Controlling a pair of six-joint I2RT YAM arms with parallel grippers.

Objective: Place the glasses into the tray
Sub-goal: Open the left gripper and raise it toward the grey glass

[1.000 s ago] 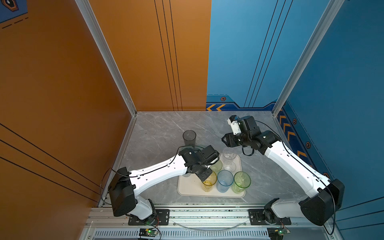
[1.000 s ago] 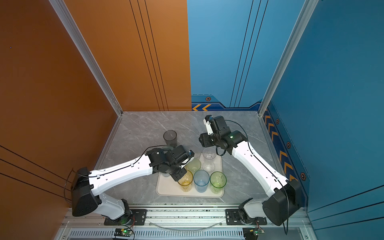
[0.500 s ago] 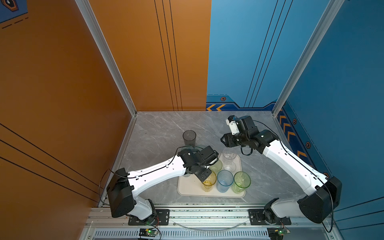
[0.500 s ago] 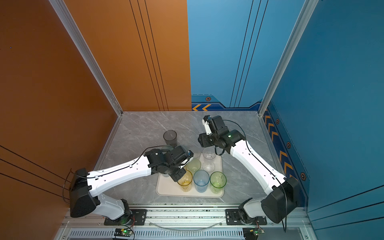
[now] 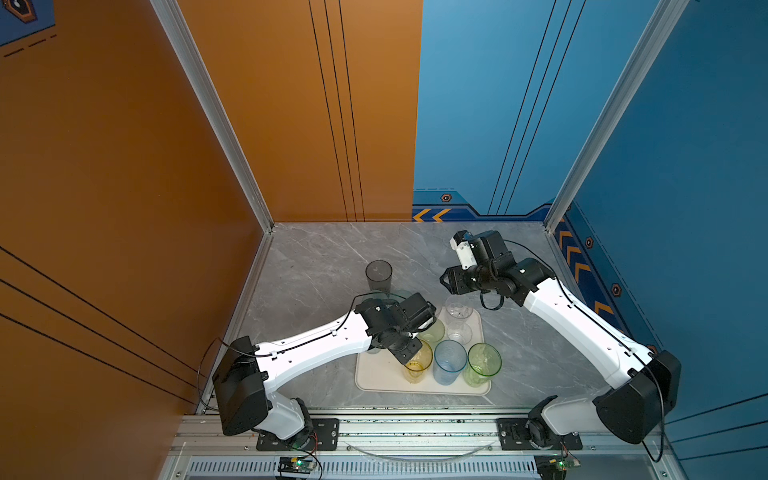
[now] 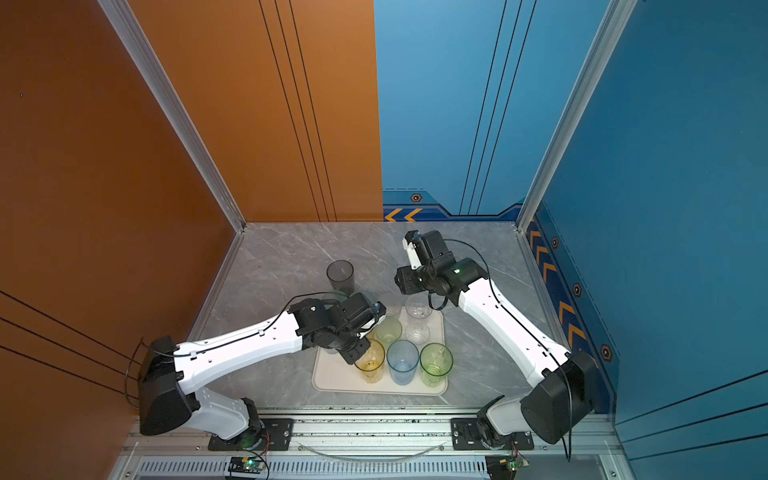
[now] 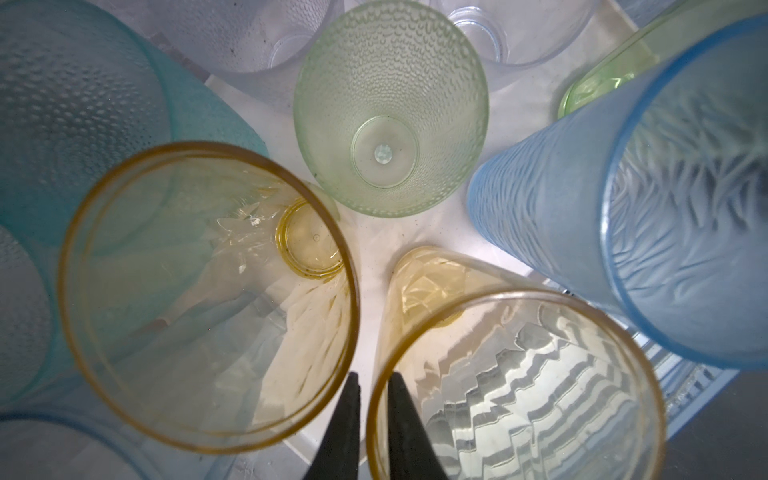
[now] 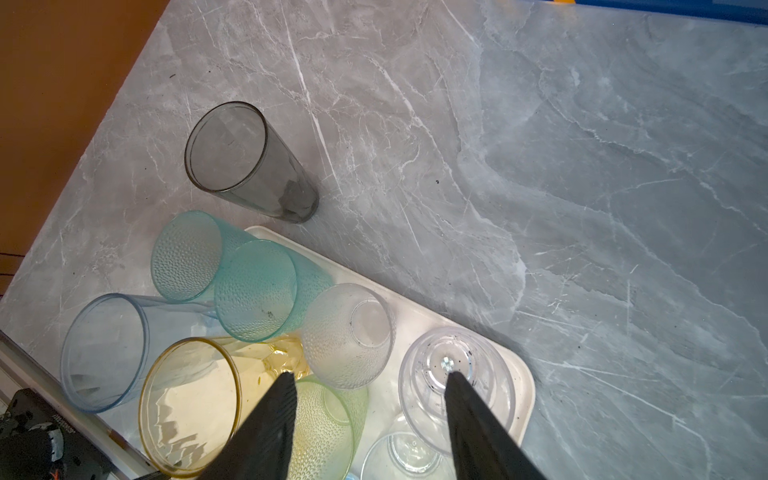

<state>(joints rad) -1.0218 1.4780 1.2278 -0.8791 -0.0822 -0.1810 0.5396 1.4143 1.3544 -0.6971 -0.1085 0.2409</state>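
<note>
Where the left gripper [image 5: 409, 353] hangs over the near left part of the tray [image 5: 374, 383], its jaws stand only narrowly apart. In the left wrist view the rim of a yellow tumbler [image 7: 515, 390] passes between the fingertips [image 7: 351, 399], with a sliver of gap on either side. A second yellow tumbler [image 7: 208, 295] stands just beside it.

Right gripper [image 8: 370, 380]: jaws wide, nothing between them, raised over the tray's far edge above the clear tumblers [image 5: 458, 309].

Upright in the tray near its front edge, beside the yellow pair, are a blue tumbler [image 5: 449, 362] and a green tumbler [image 5: 483, 360]. Behind them stands a pale green tumbler [image 5: 433, 330]. Two teal tumblers [image 8: 255, 291] crowd the far left corner; I cannot tell whether the outer one is inside the rim.

One smoke-grey tumbler [image 5: 378, 274] stands upright on the grey marble table [image 5: 316, 266], outside the tray, just beyond that corner.
</note>
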